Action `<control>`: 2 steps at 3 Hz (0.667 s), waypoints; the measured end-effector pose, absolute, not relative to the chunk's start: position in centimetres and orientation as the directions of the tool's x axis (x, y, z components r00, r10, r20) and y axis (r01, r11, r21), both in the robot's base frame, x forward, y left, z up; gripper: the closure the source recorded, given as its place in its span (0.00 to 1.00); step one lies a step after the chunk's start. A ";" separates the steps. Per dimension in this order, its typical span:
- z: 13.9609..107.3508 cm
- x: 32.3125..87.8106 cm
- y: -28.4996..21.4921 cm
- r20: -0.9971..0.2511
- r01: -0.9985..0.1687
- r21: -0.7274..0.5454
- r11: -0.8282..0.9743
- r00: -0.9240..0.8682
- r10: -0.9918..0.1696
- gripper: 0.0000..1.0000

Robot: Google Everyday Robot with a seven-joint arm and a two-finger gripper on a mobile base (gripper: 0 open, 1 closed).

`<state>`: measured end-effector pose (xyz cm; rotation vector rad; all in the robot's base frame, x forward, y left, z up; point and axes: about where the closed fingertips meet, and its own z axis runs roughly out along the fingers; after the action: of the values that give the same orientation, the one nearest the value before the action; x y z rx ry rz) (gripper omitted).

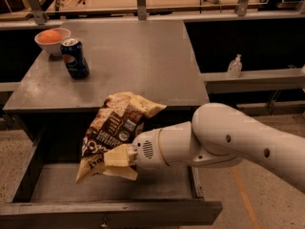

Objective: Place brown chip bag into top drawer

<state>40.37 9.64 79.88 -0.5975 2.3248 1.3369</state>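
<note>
1. I am seeing the jaws of the gripper [116,159] letting go of the lower, tan part of the chip bag [116,125]. One cream finger [119,155] is lying across the front of the foil.
2. The chip bag is hanging in the air at a tilt. Its dark brown top is leaning up and to the right, toward the front edge of the counter [143,61], and its tan bottom corner is pointing down and to the left.
3. The bag is hovering over the open drawer [62,185]. As far as I can tell, it is touching neither the flat grey bottom nor the sides.
4. The drawer is standing pulled out from under the counter, with its front panel running along the bottom of the view.
5. The white arm [238,137] is reaching in from the right, with its wrist crossing above the right side of the drawer.
6. On the counter, well behind the bag, a blue soda can [75,57] is standing upright near the left rear. Just behind it, a white bowl [45,47] is holding something orange.
7. Off to the right, a clear pump bottle [234,66] is standing on a lower ledge [267,78], well apart from the counter things.
</note>
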 end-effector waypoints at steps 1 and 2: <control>78.3 40.2 9.7 -0.485 -0.499 0.719 0.483 -0.859 -0.165 0.36; 77.4 40.4 9.7 -0.467 -0.480 0.714 0.509 -0.869 -0.164 0.12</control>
<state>40.40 9.65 77.43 -0.5365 2.4147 1.2994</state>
